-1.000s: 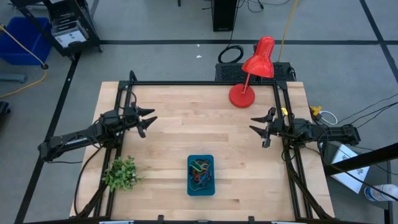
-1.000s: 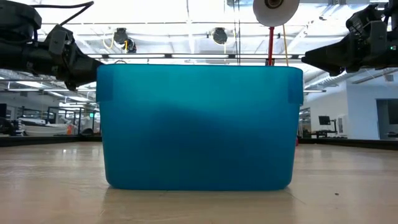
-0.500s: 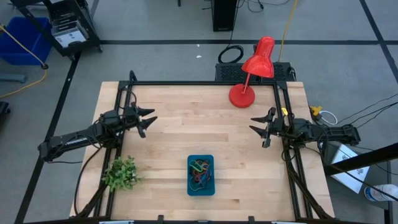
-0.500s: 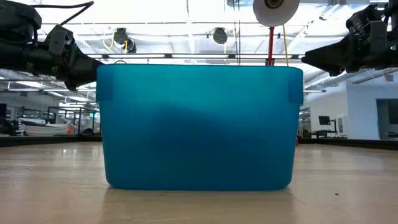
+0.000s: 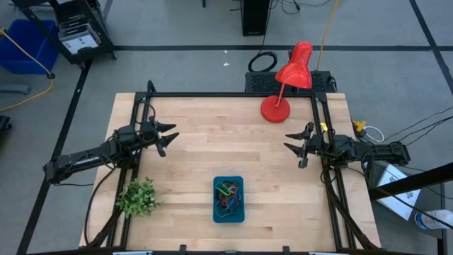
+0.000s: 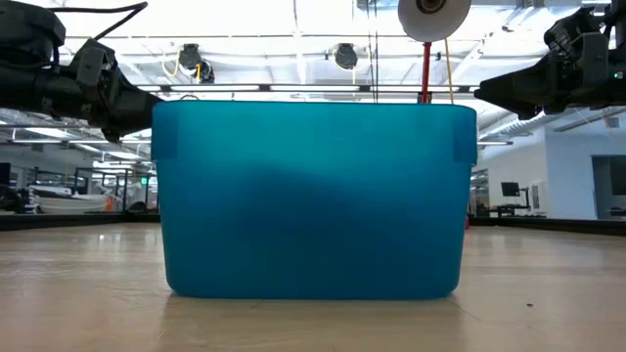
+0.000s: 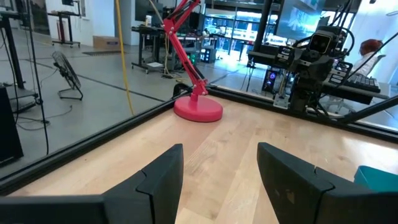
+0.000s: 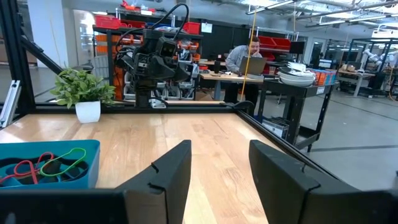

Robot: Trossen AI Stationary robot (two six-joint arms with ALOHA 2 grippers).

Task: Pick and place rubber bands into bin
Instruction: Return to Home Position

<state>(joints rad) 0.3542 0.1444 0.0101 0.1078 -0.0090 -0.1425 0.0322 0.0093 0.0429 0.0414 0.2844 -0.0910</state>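
The small teal bin (image 5: 228,200) sits on the table near its front edge and fills the low view (image 6: 311,200). Several rubber bands (image 5: 227,193) in red, green, orange and black lie inside it; they also show in the right wrist view (image 8: 46,163). My left gripper (image 5: 170,138) is open and empty above the table's left side. My right gripper (image 5: 291,150) is open and empty above the table's right side. Both hang well clear of the bin.
A red desk lamp (image 5: 282,88) stands at the far right of the table; its base shows in the left wrist view (image 7: 198,109). A small green plant (image 5: 138,197) stands at the near left corner. A person sits at a desk beyond the table (image 8: 244,57).
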